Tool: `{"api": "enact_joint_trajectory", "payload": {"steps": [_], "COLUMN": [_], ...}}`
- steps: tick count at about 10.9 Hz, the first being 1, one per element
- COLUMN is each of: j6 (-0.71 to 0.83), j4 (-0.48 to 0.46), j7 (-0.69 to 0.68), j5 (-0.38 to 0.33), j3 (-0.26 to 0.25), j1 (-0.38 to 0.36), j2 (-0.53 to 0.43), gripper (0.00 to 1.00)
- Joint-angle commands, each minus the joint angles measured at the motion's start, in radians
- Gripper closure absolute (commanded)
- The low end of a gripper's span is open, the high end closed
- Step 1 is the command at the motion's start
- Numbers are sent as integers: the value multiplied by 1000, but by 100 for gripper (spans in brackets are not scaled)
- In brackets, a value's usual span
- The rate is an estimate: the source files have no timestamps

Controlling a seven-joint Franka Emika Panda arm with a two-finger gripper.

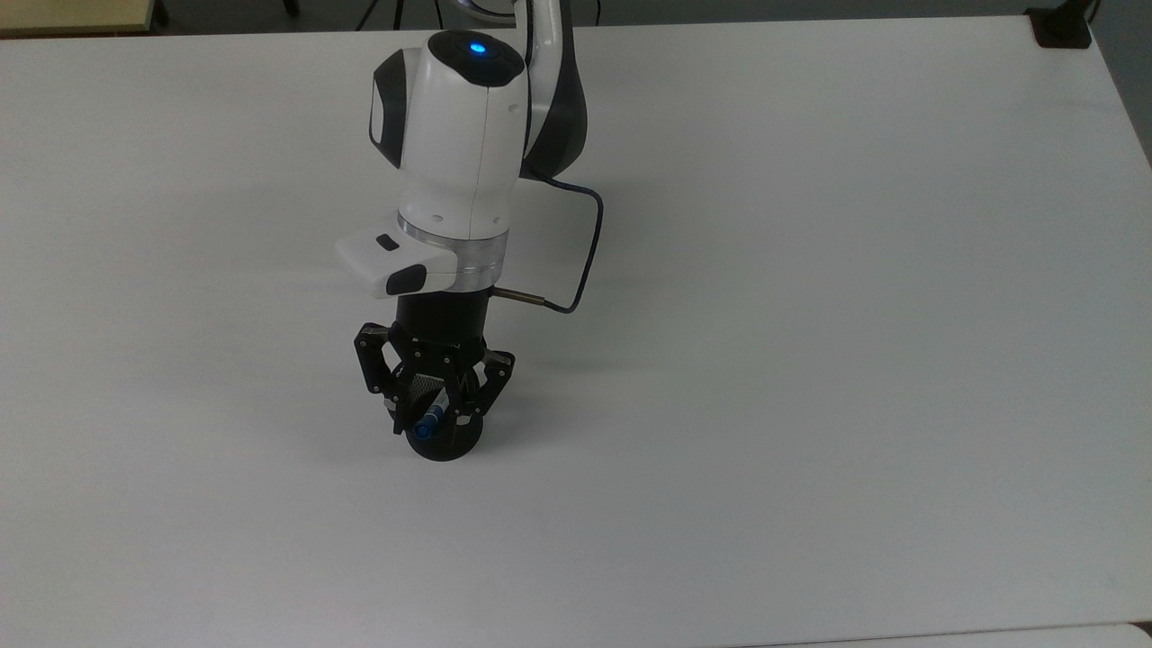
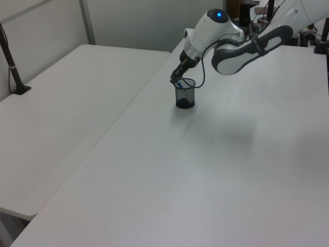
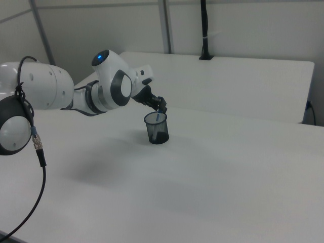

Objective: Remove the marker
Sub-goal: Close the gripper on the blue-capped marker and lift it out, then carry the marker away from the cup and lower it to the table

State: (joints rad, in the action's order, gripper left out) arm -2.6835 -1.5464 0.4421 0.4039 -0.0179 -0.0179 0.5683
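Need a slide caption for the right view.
Panda arm's tool reaches the blue-capped marker standing in a black mesh cup on a white table.

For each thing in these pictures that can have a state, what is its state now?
Marker: standing tilted in the cup, blue cap up, between the pincer's fingers.
Cup: upright on the table, holding the marker.
Pincer: at the cup's mouth, fingers on either side of the marker's top; whether they grip it cannot be told.
Table: bearing the cup.
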Motion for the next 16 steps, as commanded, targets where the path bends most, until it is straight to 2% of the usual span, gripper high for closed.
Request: {"api": "enact_joint_trajectory", "payload": {"steps": [1, 4, 5, 8, 11, 12, 14, 16], "j6": [-15, -15, -13, 43, 86, 143, 279, 355], "j4": [19, 19, 20, 12, 19, 19, 8, 0], "j7": [43, 41, 38, 36, 44, 43, 38, 21], "j5": [23, 23, 23, 6, -45, -57, -80, -112], "j3": [-14, -14, -17, -14, -2, 1, 70, 114], "j1": [-11, -8, -7, 10, 3, -5, -4, -7], "j2": [13, 13, 2, -144, -217, -222, -223, -222], "gripper": [84, 92, 92, 92, 91, 91, 91, 90]}}
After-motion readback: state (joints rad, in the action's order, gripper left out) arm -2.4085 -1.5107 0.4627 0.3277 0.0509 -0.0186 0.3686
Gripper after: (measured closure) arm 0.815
